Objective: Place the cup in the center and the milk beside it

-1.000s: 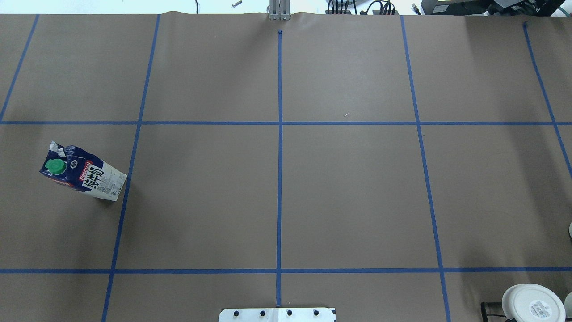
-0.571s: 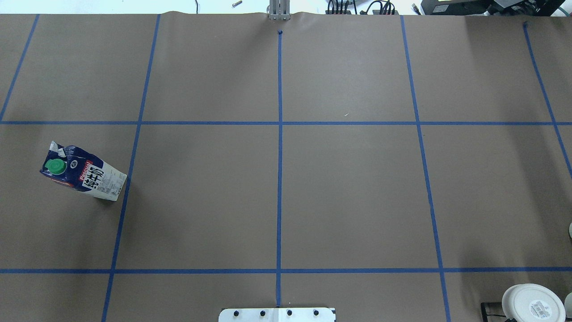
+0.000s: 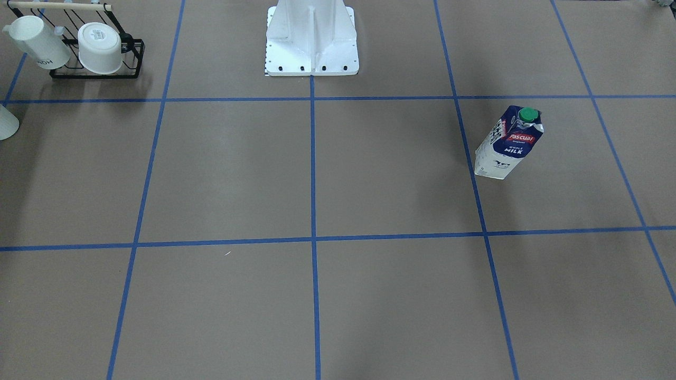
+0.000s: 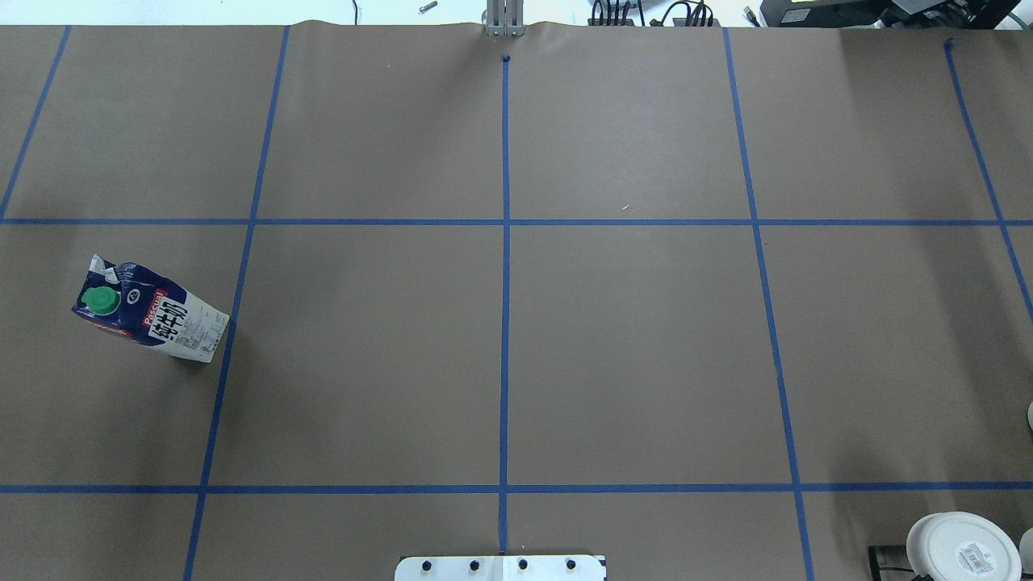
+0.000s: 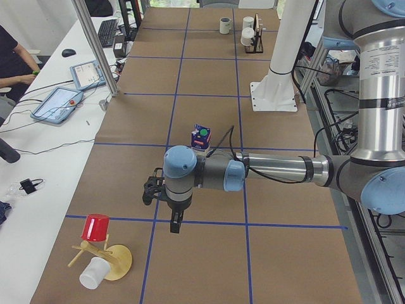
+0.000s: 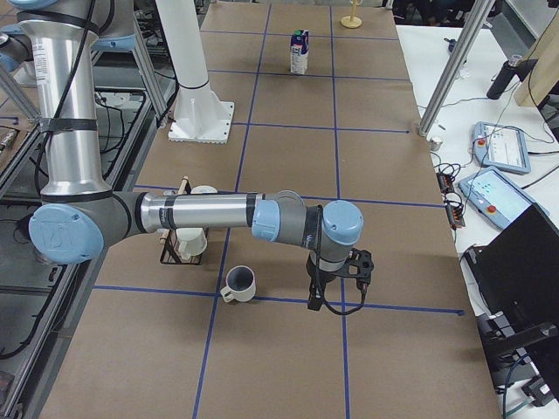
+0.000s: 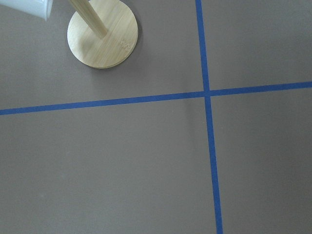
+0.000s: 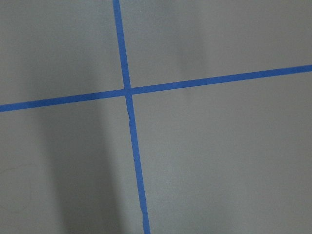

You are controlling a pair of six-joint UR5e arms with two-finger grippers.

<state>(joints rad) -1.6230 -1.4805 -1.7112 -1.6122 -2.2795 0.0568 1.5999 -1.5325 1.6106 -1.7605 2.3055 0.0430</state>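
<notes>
The cup (image 6: pixel 238 284), a plain white mug with a grey inside, stands upright at the robot's right end of the table, next to a rack. It shows small and far off in the exterior left view (image 5: pixel 224 25). The milk (image 4: pixel 149 311) stands upright on the robot's left side, also seen from the front (image 3: pixel 508 143). The center (image 4: pixel 505 222) is bare. My left gripper (image 5: pixel 174 225) hangs over a tape crossing past the milk. My right gripper (image 6: pixel 314 302) hangs to the right of the cup. The right gripper is open, but I cannot tell whether the left gripper is open or shut.
A black rack (image 3: pixel 95 71) holds a lettered mug (image 3: pixel 37 42) and a wider cup (image 3: pixel 100 47). A wooden mug tree (image 5: pixel 104 256) with a red cup (image 5: pixel 96 227) stands near my left gripper. The white robot base (image 3: pixel 311 37) sits at the table's edge.
</notes>
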